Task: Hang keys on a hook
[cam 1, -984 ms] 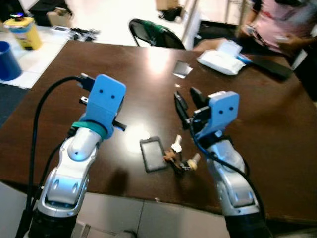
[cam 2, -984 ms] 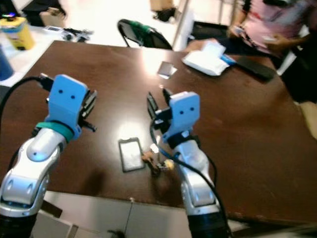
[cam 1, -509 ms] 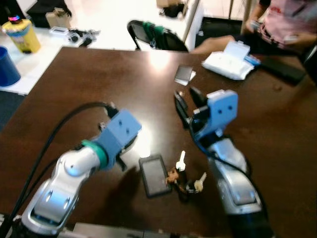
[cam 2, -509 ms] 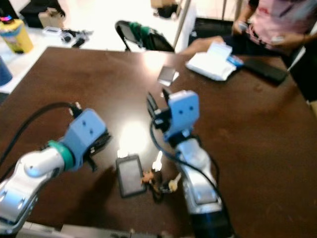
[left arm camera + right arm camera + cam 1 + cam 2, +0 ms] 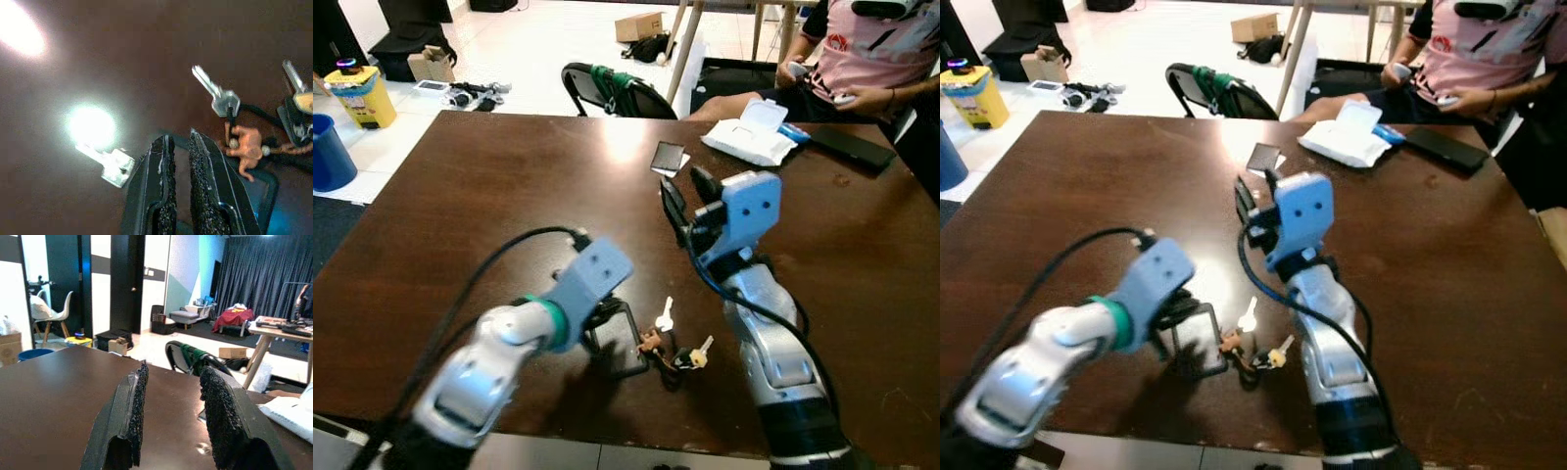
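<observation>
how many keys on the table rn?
2 clear: a silver key and a tan-headed key, both right of the left claw. A silver shape by the glare may be a third.

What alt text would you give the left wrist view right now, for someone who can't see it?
The left gripper, its black fingers nearly closed and holding nothing, hangs over the dark frame on the brown table, beside the keys with their small figure charm. Lamp glare marks the tabletop.

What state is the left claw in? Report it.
Nearly shut, empty: left claw fingers stand almost together above the black case, beside the keys.
</observation>
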Tool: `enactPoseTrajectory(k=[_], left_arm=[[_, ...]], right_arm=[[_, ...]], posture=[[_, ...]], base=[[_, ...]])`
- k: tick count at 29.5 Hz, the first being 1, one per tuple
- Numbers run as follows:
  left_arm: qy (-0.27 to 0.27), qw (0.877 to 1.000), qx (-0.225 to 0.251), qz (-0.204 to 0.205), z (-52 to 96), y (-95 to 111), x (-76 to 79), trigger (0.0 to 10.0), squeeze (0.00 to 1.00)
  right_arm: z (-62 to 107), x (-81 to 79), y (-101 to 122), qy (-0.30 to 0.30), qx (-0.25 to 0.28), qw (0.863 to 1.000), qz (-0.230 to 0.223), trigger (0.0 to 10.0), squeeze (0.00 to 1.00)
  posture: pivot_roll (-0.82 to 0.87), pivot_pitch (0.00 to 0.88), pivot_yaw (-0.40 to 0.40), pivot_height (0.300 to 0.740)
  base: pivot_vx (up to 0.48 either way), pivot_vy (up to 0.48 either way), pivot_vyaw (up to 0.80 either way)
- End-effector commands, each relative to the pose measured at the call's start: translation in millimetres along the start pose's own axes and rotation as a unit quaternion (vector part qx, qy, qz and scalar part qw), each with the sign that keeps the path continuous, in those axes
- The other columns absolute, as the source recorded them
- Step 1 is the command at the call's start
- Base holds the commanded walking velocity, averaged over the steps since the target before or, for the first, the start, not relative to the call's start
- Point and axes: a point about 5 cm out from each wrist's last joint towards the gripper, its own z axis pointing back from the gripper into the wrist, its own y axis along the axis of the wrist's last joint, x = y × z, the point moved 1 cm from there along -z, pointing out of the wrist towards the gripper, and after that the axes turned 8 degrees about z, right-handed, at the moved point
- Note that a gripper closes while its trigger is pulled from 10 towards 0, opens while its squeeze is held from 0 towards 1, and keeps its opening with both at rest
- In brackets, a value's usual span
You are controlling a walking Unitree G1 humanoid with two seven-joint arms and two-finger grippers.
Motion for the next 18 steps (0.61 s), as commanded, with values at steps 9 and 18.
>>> enactPoseTrajectory(k=[9,18], left_arm=[[0.062,0.993,-0.043,0.09,-11.6,-12.0,-9.2,10.0,0.11],[0.062,0.992,-0.029,0.107,-16.1,1.1,-8.9,10.0,0.0]], right_arm=[[-3.8,-9.7,-10.9,0.073,-0.024,0.997,0.02,10.0,0.0],[28.9,-6.2,-14.0,0.181,-0.053,0.981,0.047,10.0,0.0]], posture=[[0.15,0.0,0.117,0.74],[0.11,0.0,0.114,0.74]], base=[[0.0,0.0,0.0],[0.0,0.0,0.0]])
